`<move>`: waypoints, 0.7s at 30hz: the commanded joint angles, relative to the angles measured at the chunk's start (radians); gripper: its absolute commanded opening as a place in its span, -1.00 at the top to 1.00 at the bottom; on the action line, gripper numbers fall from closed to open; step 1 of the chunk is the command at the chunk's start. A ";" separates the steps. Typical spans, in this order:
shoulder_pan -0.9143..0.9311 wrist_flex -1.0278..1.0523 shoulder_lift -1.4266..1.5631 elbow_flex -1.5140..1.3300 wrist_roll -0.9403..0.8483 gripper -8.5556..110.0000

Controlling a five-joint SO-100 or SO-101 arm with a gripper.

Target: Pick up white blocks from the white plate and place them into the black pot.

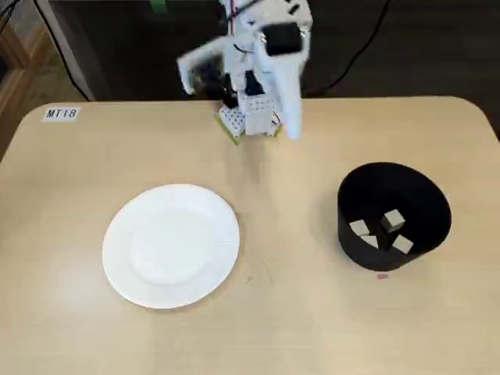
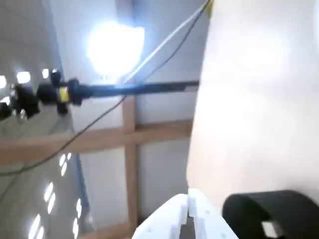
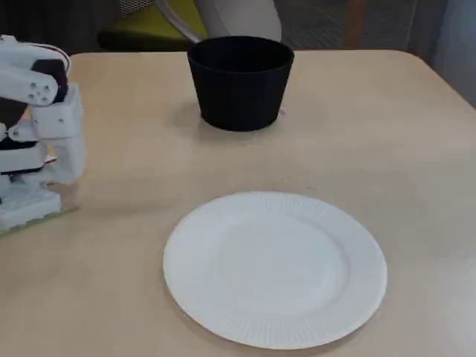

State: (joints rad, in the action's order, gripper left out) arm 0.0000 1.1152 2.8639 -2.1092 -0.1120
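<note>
The desk (image 1: 258, 328) is filling most of both fixed views, a pale beige top with rounded corners, and a small label reading MT18 (image 1: 61, 114) is sitting at its upper left corner in a fixed view. The arm (image 1: 258, 70) is folding up at the top centre of that view, blurred, over its white base; in another fixed view it (image 3: 37, 126) is standing at the left edge.

The white plate (image 1: 171, 244) is lying left of centre in a fixed view and low in the middle of the other (image 3: 275, 268), its surface bare and its ribbed rim showing. The black pot (image 1: 391, 215) is standing well apart from it, at the right in a fixed view and at the top centre in the other (image 3: 240, 82); a slice of its rim (image 2: 271, 211) is showing at the lower right of the wrist view.

The white blocks (image 1: 380, 231) are lying inside the pot on its dark floor, four of them showing in a loose cluster, one (image 1: 393, 219) appearing to rest higher than the rest.

The jaws (image 2: 188, 214) are rising from the bottom edge of the wrist view, their white tips pressing together with only a thin seam between, holding nothing.
</note>
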 commanded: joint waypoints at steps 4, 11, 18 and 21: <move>0.020 0.183 0.377 -0.299 -0.034 0.90; 0.064 0.202 0.388 -0.410 -0.081 0.90; -0.046 0.107 0.388 -0.557 -0.015 0.90; -0.057 0.074 0.388 -0.647 -0.021 0.90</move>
State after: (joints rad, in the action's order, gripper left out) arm -0.0460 1.2303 3.2505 -2.7167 -0.1350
